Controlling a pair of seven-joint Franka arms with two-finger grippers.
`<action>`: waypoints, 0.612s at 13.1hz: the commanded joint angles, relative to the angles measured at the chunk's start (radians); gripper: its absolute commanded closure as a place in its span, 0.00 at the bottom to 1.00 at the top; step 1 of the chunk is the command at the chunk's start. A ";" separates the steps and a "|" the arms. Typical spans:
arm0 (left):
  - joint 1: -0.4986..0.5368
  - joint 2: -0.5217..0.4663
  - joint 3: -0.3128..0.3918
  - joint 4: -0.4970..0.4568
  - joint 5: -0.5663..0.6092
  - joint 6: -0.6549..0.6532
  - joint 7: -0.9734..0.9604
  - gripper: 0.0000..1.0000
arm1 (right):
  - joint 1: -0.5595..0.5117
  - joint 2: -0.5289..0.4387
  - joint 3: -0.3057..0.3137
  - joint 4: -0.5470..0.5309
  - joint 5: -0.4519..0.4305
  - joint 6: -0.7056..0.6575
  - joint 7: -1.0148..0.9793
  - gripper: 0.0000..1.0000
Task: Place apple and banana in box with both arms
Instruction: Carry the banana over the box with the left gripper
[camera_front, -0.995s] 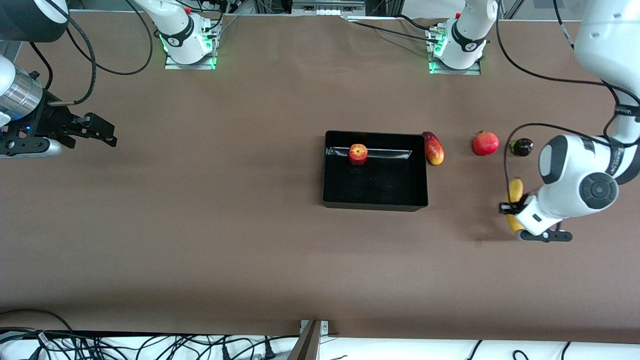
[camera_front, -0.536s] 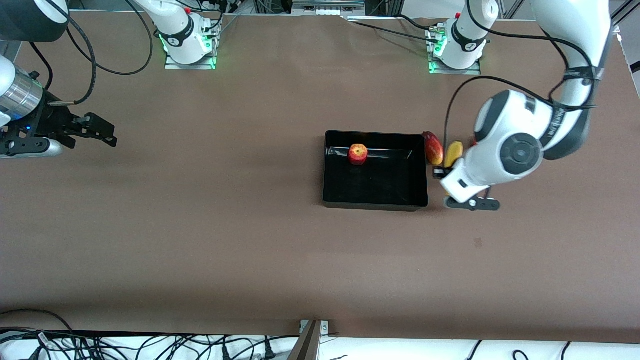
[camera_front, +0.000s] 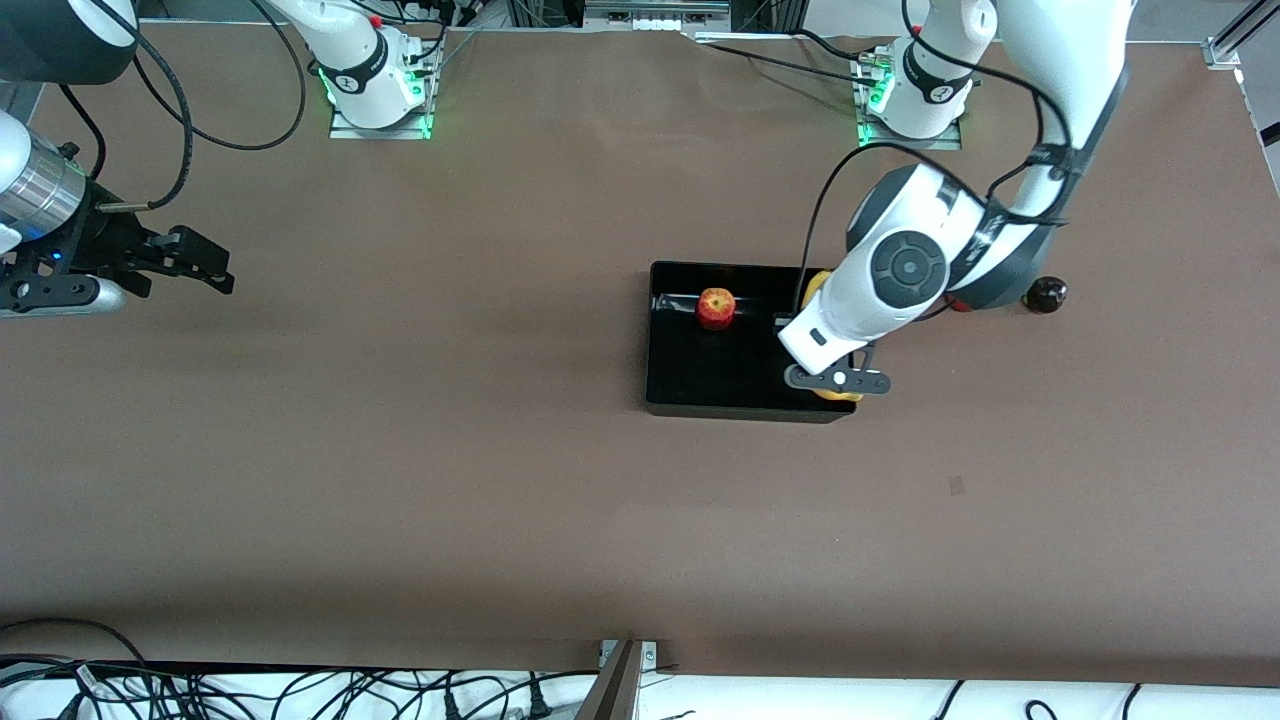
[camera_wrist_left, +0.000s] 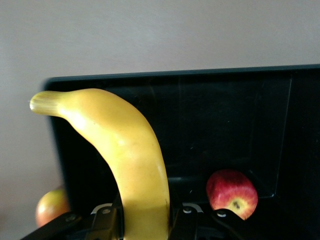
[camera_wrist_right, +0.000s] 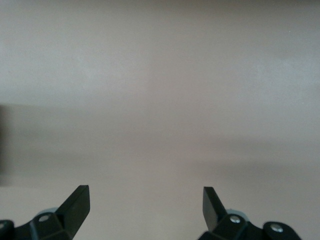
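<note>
Left gripper (camera_wrist_left: 145, 220) clamps the banana (camera_wrist_left: 127, 160) over the box (camera_front: 690, 385), at its end toward the left arm; apple (camera_front: 716, 307) already inside. Lower before releasing, clear of the wall. Right gripper (camera_wrist_right: 145, 205) waits, fingers spread, over bare table

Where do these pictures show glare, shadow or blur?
Front view: a bright streak of glare lies on the box wall beside the apple; soft shadow darkens the table near the camera. Left wrist view: the banana, held in the left gripper, is sharp, the fruit outside the box blurred. Right wrist view: only a soft table under the open right gripper.
</note>
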 joint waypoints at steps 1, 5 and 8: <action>-0.015 0.027 -0.006 -0.070 -0.002 0.124 -0.008 1.00 | -0.008 0.009 0.011 0.021 -0.007 -0.002 0.003 0.00; -0.035 0.108 -0.004 -0.079 0.028 0.227 -0.022 1.00 | -0.008 0.009 0.011 0.021 -0.006 -0.002 0.005 0.00; -0.032 0.171 -0.002 -0.081 0.031 0.292 -0.025 1.00 | -0.008 0.009 0.011 0.021 -0.007 -0.002 0.003 0.00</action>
